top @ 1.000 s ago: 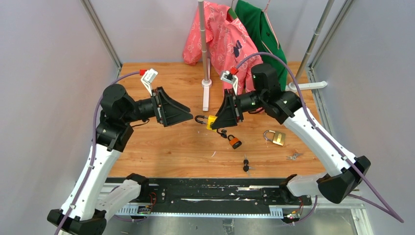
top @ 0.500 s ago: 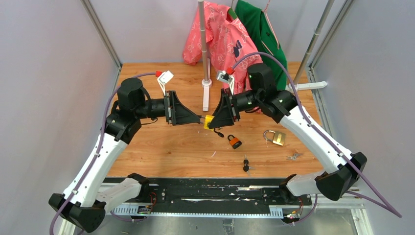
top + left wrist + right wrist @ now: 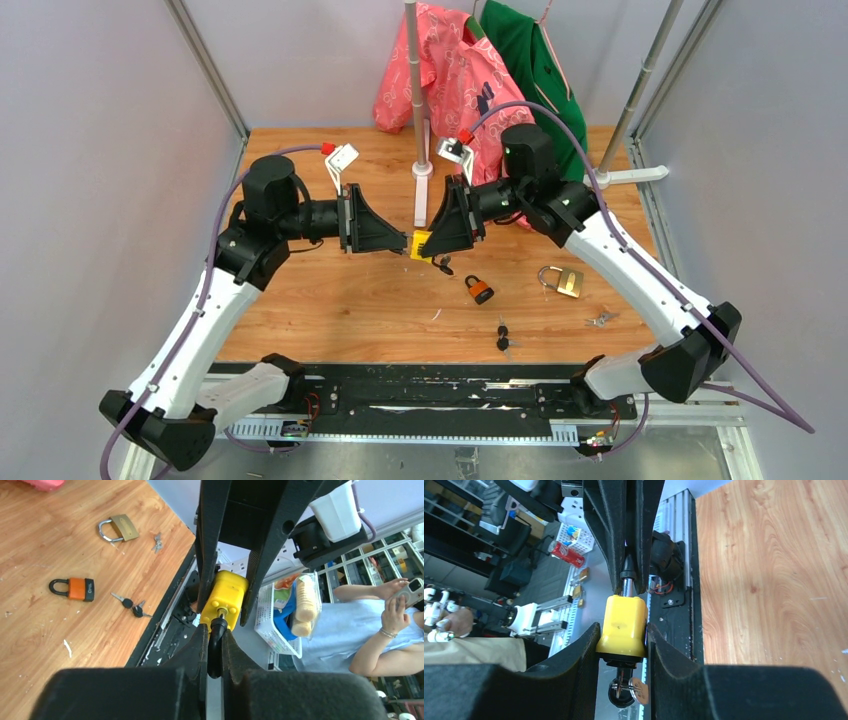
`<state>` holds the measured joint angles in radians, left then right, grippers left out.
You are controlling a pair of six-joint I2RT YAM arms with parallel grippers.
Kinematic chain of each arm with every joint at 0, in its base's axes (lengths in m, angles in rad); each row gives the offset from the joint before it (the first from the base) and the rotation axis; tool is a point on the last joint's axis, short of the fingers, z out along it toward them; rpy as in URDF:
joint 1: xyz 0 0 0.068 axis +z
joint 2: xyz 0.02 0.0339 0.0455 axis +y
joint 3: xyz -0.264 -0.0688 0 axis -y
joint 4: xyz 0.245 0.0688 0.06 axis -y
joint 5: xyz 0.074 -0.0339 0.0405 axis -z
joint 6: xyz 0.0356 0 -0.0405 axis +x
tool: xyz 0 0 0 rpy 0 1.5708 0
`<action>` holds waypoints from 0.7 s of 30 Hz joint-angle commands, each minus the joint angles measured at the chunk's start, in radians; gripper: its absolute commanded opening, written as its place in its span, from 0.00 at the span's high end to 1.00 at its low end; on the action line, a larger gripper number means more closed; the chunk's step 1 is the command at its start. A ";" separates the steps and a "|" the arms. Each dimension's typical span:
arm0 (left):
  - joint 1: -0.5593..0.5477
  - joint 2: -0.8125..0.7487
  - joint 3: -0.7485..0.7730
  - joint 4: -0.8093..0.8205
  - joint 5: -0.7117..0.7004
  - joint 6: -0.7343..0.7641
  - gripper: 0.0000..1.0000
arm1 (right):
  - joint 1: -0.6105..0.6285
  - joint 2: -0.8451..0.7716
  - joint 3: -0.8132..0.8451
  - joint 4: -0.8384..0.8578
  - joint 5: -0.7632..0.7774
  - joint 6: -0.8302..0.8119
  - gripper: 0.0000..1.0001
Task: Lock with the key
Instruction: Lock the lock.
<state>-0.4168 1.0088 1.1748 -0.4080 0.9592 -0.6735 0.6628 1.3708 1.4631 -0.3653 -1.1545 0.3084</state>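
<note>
The two arms meet in mid-air above the counter (image 3: 330, 300) with a yellow padlock (image 3: 422, 243) held between them. The right end effector (image 3: 623, 630) is clamped on the padlock's yellow body, one finger on each flat side. The left end effector (image 3: 215, 636) is closed on the black shackle (image 3: 215, 647) that sticks out of the body toward it.

The overhead view shows only a small yellow patch between the two sets of fingertips. The left wrist view adds the end of the body where the shackle's metal leg goes in. Only the right wrist view shows the far end, where a key ring (image 3: 623, 691) hangs under the body, between the right fingers; the key's blade cannot be made out.

On the counter below the right end effector, toward the arm bases, lies an orange padlock (image 3: 479, 290). Nearer the bases again is a bunch of black-headed keys (image 3: 503, 337). Out to that end effector's right are a brass padlock (image 3: 562, 280) and, near it, small silver keys (image 3: 600, 320).
</note>
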 commanded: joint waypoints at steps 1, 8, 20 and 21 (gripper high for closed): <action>-0.008 -0.005 0.018 -0.020 -0.008 0.063 1.00 | 0.003 -0.006 -0.020 0.262 -0.083 0.200 1.00; -0.008 -0.051 -0.037 0.137 -0.046 0.023 1.00 | 0.005 -0.022 -0.090 0.440 -0.087 0.345 1.00; -0.008 -0.140 -0.175 0.514 -0.193 -0.151 1.00 | 0.010 -0.113 -0.255 0.755 0.177 0.522 0.40; -0.008 -0.137 -0.169 0.507 -0.193 -0.148 1.00 | 0.011 -0.116 -0.266 0.779 0.187 0.541 0.40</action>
<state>-0.4187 0.8684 1.0016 -0.0395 0.8165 -0.7605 0.6613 1.2987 1.2411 0.2222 -1.0763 0.7441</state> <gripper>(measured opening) 0.076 0.597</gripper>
